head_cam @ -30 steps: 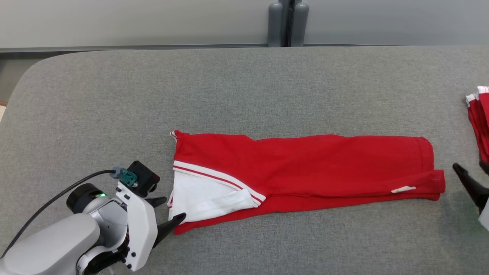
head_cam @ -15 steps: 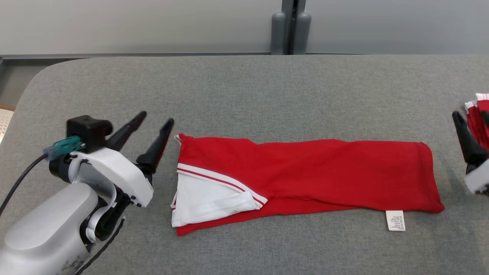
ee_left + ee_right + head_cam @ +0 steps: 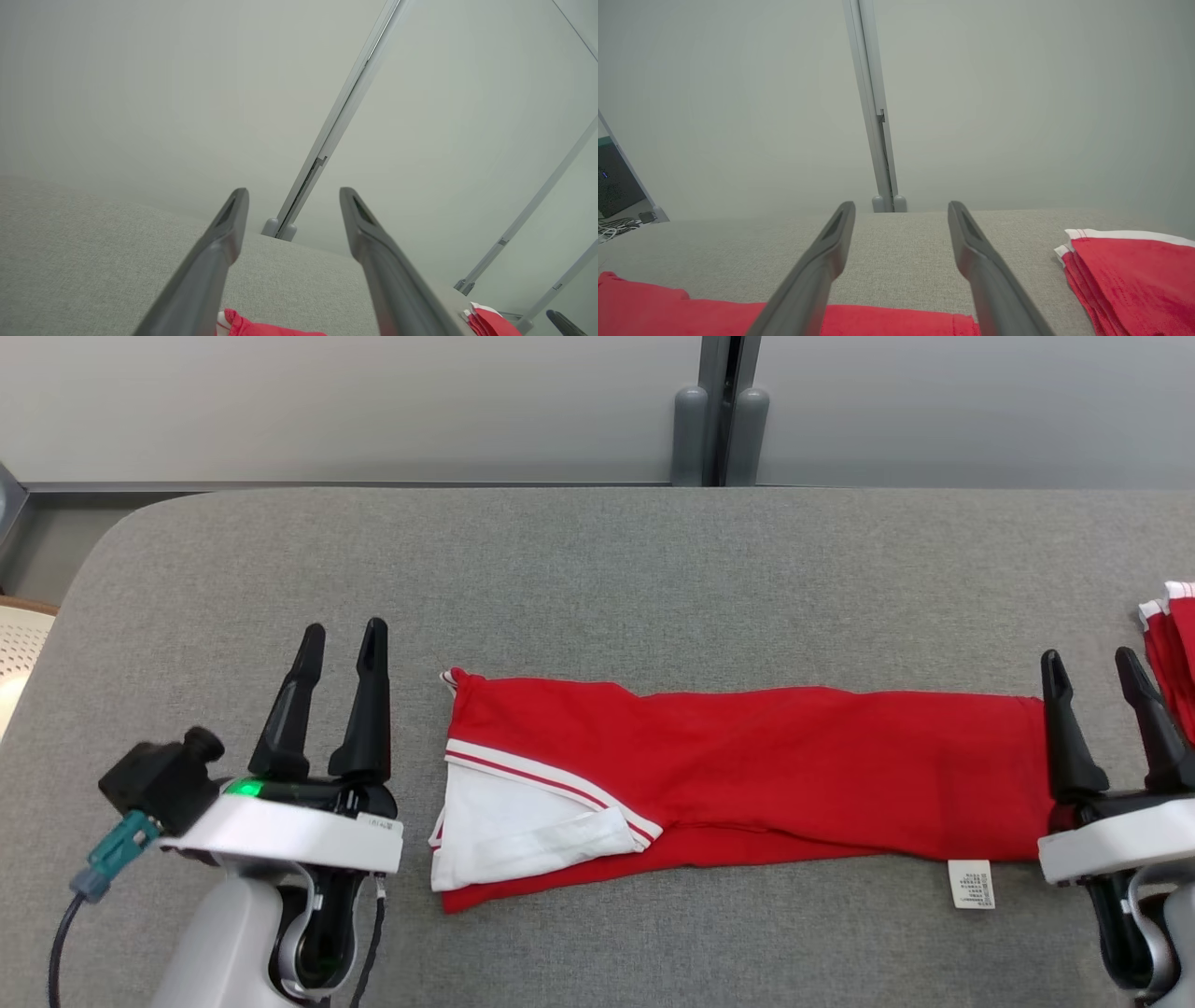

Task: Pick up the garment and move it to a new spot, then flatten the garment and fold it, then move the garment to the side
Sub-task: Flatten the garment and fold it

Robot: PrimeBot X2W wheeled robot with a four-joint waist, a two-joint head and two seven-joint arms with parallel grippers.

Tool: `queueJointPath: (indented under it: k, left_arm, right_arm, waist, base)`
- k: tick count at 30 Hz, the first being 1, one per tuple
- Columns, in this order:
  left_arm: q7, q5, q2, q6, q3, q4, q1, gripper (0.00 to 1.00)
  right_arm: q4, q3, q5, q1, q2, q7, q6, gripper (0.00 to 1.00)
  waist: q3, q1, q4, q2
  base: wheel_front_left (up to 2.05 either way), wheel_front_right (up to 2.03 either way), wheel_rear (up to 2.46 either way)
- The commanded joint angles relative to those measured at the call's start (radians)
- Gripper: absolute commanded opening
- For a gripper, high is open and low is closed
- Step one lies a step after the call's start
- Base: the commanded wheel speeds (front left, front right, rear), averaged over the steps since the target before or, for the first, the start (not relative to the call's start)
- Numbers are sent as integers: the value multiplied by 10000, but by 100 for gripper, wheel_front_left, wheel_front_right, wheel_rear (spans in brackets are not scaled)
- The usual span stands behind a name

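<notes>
the garment lay near the middle of the grey table. it was a red shirt with white trim, folded lengthwise into a long narrow band running left to right, with its white panel showing at the left end and a small care label sticking out from the lower edge near the right end. it looked flat, with only slight ripples. the left gripper hovered just off the band's left end with its two dark fingers apart and nothing between them. the right gripper stood at the right end, fingers likewise spread and empty. its base overlapped the cloth's corner in the head view, though whether it touched the fabric could not be told. judging from this, the pick-up, the move and the flattening were done and the lengthwise fold was in. what seemed left was at least one crosswise fold to shorten the band, and then carrying it to the side, probably toward the stack of folded red garments at the table's right edge.
</notes>
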Motion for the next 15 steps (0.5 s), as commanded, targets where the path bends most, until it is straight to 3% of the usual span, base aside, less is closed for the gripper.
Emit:
queueJointPath:
  k: [1, 4, 7, 11, 15]
  left_arm:
    - [-12, 794, -477, -298, 768, -77, 445, 100]
    - [-15, 1977, -1052, -536, 1791, -403, 955, 100]
    - [-12, 2730, -1351, -602, 2227, -532, 1463, 100]
    - [-14, 2704, -1419, -614, 1994, -481, 1772, 100]
    - [-15, 2636, -1402, -606, 1676, -452, 1833, 100]
  right_arm:
    - [-267, -273, -454, 364, 287, -3, 0, 100]
    - [-528, -544, -906, 820, 705, -5, 0, 100]
    - [-664, -785, -1185, 1131, 1060, -5, 0, 100]
    - [-342, -1172, -1424, 1361, 1414, -5, 0, 100]
    - [468, -1824, -932, 1193, 1746, -6, 0, 100]
  waist:
    - [-6, 0, 20, -1]
    - [-11, 0, 33, -1]
    - [-42, 0, 20, -1]
    - [-65, 0, 6, -1]
    - [6, 0, 68, -1]
  base:
    - [0, 0, 0]
    - [0, 0, 0]
    - [0, 0, 0]
    - [0, 0, 0]
    - [0, 0, 0]
